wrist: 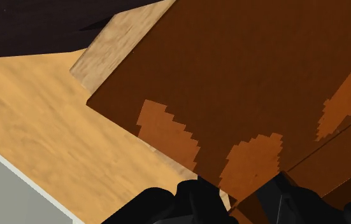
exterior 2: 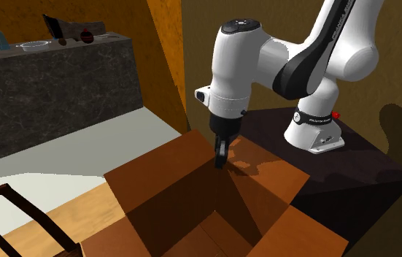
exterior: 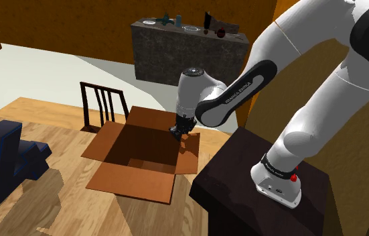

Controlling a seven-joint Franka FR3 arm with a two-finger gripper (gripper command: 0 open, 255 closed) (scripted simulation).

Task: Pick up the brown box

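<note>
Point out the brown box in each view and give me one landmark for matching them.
Shoulder view: the brown box sits open at centre, on the wooden table, beside the dark stand.
Second exterior view: the box takes up the lower centre, flaps spread.
Wrist view: its flap lies directly ahead of the hand.
Shared landmark: the hand, at the box edge nearest the stand.
</note>
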